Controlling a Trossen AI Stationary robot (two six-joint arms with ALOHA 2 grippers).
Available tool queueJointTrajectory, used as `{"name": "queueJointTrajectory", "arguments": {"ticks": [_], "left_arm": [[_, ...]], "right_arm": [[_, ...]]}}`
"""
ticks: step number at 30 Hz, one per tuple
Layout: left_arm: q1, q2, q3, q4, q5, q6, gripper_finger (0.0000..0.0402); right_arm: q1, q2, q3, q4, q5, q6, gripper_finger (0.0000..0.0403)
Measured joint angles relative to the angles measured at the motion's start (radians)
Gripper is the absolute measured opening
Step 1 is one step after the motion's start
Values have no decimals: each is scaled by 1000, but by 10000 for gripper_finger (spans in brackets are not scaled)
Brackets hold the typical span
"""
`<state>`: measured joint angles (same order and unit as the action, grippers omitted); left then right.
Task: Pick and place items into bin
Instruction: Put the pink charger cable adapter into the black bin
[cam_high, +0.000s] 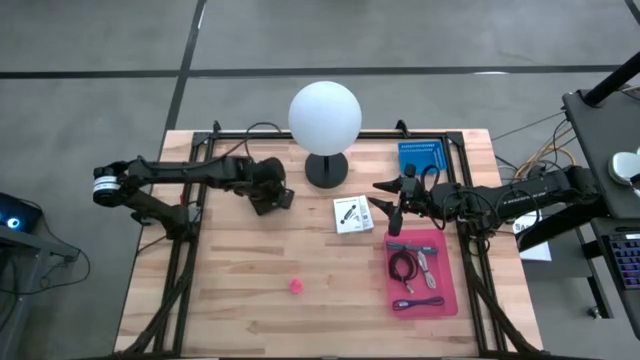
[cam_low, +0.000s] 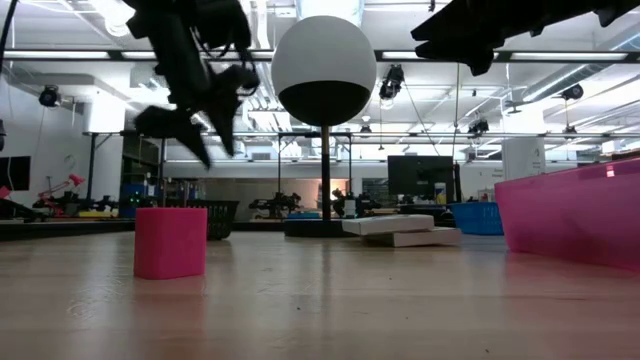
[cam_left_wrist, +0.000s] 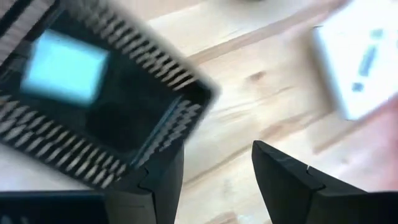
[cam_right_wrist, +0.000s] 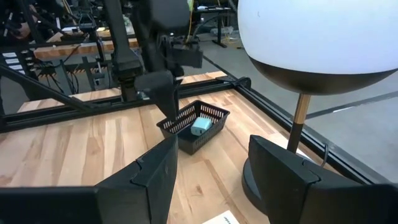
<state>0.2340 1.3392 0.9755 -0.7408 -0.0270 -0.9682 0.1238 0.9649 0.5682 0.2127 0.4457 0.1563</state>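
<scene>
My left gripper (cam_high: 268, 190) (cam_left_wrist: 214, 180) is open above a small black mesh basket (cam_high: 281, 199) (cam_left_wrist: 124, 106) on the table left of the lamp. A light teal block (cam_left_wrist: 65, 65) (cam_right_wrist: 201, 126) lies in the basket. My right gripper (cam_high: 386, 203) (cam_right_wrist: 211, 180) is open, held above the table just right of the white printed card (cam_high: 352, 213), which lies flat. A pink block (cam_high: 296, 285) (cam_low: 170, 242) stands alone toward the near edge. The pink bin (cam_high: 447, 290) holds a dark coiled cable (cam_high: 403, 265) and a purple cord (cam_high: 420, 301). My left gripper is moving well above the table, clear of the black basket.
The white globe lamp (cam_high: 325, 118) on its black base (cam_high: 326, 170) stands at the far middle, between both grippers. A blue basket (cam_high: 420, 157) sits at the far right. Black frame rails run along the table's left, right and far sides. Bare wood shows around the pink block.
</scene>
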Motion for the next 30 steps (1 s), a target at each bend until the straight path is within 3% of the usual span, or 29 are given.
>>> {"name": "queueJointTrajectory", "arguments": {"ticks": [6, 11, 14, 20, 26, 30], "left_arm": [[-1, -1, 13, 297, 119, 114, 173], [-23, -1, 9, 615, 264, 115, 173], [-55, -1, 9, 774, 298, 112, 173], [-152, -4, 11, 1018, 298, 111, 173], [-275, -5, 11, 1029, 212, 111, 173], [-338, 0, -2, 1008, 94, 136, 173]], "right_arm": [[0, 0, 0, 0, 0, -18, 185], [0, 0, 0, 0, 0, -22, 185], [0, 0, 0, 0, 0, -21, 185], [0, 0, 0, 0, -1, -20, 185], [0, 0, 0, 0, -2, -18, 185], [0, 0, 0, 0, -3, -17, 185]]}}
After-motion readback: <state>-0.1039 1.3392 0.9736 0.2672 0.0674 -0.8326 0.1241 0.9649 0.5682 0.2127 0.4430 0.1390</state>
